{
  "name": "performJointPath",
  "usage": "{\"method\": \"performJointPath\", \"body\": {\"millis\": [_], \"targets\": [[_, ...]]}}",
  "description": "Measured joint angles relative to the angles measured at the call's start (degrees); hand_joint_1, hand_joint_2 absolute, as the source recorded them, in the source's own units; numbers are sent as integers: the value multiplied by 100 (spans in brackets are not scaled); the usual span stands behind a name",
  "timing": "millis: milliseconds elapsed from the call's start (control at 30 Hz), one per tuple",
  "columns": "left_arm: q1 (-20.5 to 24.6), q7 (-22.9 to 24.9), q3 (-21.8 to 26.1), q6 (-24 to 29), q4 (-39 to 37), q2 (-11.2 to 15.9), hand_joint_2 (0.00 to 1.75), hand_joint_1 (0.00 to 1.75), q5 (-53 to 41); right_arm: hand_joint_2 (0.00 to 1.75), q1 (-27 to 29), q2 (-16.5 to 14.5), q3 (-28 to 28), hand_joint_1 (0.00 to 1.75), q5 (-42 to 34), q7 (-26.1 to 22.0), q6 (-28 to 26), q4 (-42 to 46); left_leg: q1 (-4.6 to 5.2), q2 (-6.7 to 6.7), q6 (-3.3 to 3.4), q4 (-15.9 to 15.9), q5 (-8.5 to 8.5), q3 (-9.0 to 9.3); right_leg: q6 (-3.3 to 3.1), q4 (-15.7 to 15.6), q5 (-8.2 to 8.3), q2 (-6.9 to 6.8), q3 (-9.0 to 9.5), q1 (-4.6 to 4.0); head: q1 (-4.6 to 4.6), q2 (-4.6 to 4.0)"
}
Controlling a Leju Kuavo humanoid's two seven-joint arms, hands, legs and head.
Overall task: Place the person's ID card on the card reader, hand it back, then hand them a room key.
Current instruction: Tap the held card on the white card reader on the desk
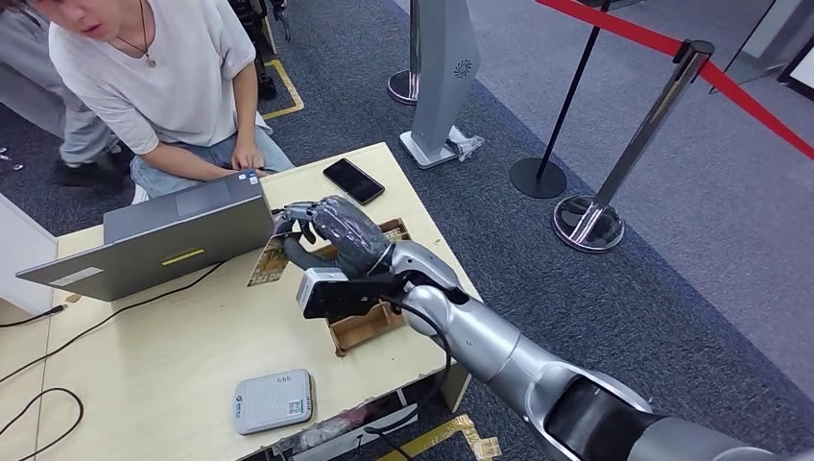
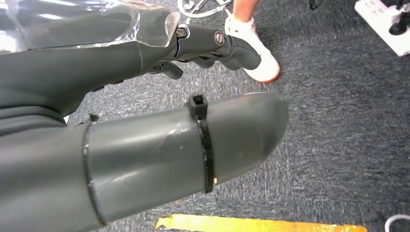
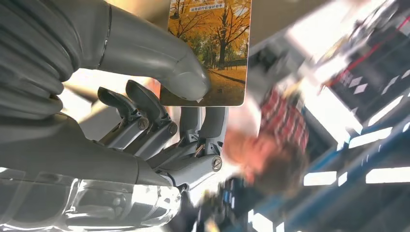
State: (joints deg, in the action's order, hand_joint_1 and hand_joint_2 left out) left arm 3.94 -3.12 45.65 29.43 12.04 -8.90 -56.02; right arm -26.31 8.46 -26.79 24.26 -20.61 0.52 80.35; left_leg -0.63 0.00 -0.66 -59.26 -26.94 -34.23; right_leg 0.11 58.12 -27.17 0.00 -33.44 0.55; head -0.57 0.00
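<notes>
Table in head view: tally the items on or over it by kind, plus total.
Laptop: 1
Phone: 1
Card reader: 1
Cardboard box: 1
Card (autumn-tree print, held by right hand): 1
Total: 5

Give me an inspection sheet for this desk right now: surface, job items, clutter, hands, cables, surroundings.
Surface: light wooden table, mostly bare at the near side.
Job's things: card with an autumn-tree picture pinched in the right hand; white card reader near the front edge; open cardboard box under the forearm.
Clutter: open laptop; black phone.
Hands: right hand holds the card above the table; left hand hangs over grey carpet, holding nothing.
Cables: black cables run across the table from the laptop.
Surroundings: person seated at the far side, hand at the laptop; stanchions with red belt; grey kiosk base.
</notes>
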Motion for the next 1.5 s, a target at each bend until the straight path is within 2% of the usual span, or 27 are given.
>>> {"method": "performJointPath", "body": {"millis": [167, 300, 600, 833, 1100, 1500], "targets": [[27, 10, 0, -73, 0, 0, 0, 0, -37, 175, -94, -9, -128, 175, -733, -7, 801, -515, 0, 0, 0, 0, 0, -2, 0, 0, 0, 0, 1, 0, 0, 0], [43, 8, -1, -95, 0, 0, 0, 0, -36, 175, -354, -100, -370, 175, -958, 94, 1053, -1271, 0, -1, 0, 0, 2, 0, 0, 1, 1, 0, 1, 0, 0, 0], [53, 62, -2, -120, 0, 1, 0, 0, -77, 175, -712, -356, -859, 175, -975, 204, 1200, -2564, 0, -1, 0, 0, 2, -1, -1, 1, 1, 0, 0, 0, 0, 0], [48, 119, -2, -134, 0, 2, 0, 0, -111, 175, -894, -572, -1232, 175, -782, 227, 1176, -3197, 0, -1, 0, 0, 2, -1, -1, 1, 1, -1, 0, 0, -1, 0], [48, 270, -5, -148, 0, 2, 0, 0, -168, 175, -1009, -597, -1552, 175, -513, 248, 1219, -3430, 0, -1, 0, 0, 2, -1, 0, 1, 1, 0, 0, 0, 0, 0], [51, 359, -16, -185, 0, 2, 0, 0, -230, 175, -1231, -593, -2002, 175, -245, 544, 1373, -3528, 0, 0, 0, 0, 2, 1, 0, 1, 1, 1, 0, 0, -1, 0]]}}
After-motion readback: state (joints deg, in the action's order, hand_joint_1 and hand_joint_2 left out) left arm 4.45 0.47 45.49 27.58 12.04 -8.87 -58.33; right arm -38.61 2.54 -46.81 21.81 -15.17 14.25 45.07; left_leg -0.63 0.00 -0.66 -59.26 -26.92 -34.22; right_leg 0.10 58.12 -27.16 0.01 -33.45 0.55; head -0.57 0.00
